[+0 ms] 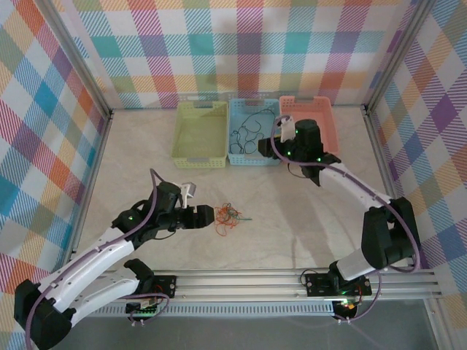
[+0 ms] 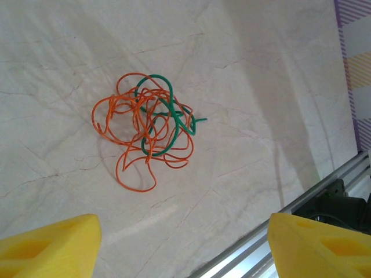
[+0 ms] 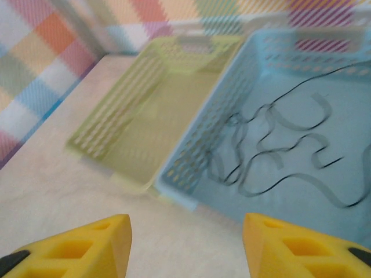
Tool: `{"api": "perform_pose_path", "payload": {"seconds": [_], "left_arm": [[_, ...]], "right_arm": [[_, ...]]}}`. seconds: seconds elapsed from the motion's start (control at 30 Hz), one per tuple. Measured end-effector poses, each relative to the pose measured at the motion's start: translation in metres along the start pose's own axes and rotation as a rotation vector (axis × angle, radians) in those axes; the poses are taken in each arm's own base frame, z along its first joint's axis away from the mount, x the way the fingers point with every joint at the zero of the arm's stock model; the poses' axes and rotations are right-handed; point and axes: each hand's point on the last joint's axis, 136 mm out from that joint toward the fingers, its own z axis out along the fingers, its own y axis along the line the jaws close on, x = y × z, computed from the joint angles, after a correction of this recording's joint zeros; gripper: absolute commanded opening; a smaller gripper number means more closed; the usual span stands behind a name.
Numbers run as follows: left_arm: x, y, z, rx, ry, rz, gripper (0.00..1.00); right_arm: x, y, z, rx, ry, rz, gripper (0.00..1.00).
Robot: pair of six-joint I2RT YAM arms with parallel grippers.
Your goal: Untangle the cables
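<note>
Tightening worries us: our spread left hand [image 2: 184, 248], closing mid-frame, could pinch the orange cable [image 2: 128, 125] and green cable [image 2: 171, 99] together.

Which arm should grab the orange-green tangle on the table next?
Left. The left gripper is open right beside the orange-green tangle, which lies straight ahead in its wrist view. The right gripper is off at the blue basket, across the table.

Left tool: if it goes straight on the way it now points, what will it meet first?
Probably the tangle of orange and green cables lying on the table; the left tool points at it, with nothing between.
</note>
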Motion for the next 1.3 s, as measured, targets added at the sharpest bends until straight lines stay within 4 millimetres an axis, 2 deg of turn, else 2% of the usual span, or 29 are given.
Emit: {"api": "perform_pose_path", "payload": {"seconds": [0.1,0.17,0.23,0.4,0.53,0.6,0.67,0.83,1.03,1.17,1.3], "left_arm": [[0.003,0.005,0.013,-0.014,0.021,-0.019,0.72],[0.006,0.008,0.025,-0.022,0.046,-0.030,0.68],[0.010,0.009,0.036,-0.032,0.076,-0.031,0.63],[0.024,0.005,0.063,-0.103,0.171,0.027,0.45],[0.009,-0.020,0.073,-0.131,0.158,0.127,0.25],[0.002,-0.029,0.078,-0.137,0.146,0.155,0.24],[-0.002,-0.029,0.085,-0.158,0.150,0.167,0.22],[0.001,-0.009,0.105,-0.258,0.189,0.183,0.23],[0.002,0.002,0.105,-0.312,0.195,0.192,0.24],[0.004,0.003,0.107,-0.315,0.202,0.197,0.33],[0.005,0.005,0.106,-0.326,0.206,0.204,0.33]], "right_arm": [[0.037,0.034,-0.002,-0.126,0.051,-0.055,0.53],[0.066,0.049,-0.001,-0.192,0.097,-0.074,0.53],[0.089,0.056,0.000,-0.224,0.134,-0.077,0.52],[0.108,0.048,0.002,-0.209,0.104,-0.077,0.50],[0.124,0.030,0.005,-0.142,0.075,-0.071,0.48],[0.129,0.022,0.006,-0.104,0.073,-0.063,0.49],[0.127,0.018,0.007,-0.079,0.063,-0.060,0.49],[0.119,0.015,0.008,-0.054,0.030,-0.062,0.49],[0.120,0.013,0.008,-0.047,0.031,-0.061,0.49],[0.120,0.013,0.009,-0.047,0.032,-0.061,0.50],[0.121,0.012,0.009,-0.046,0.037,-0.060,0.50]]}}
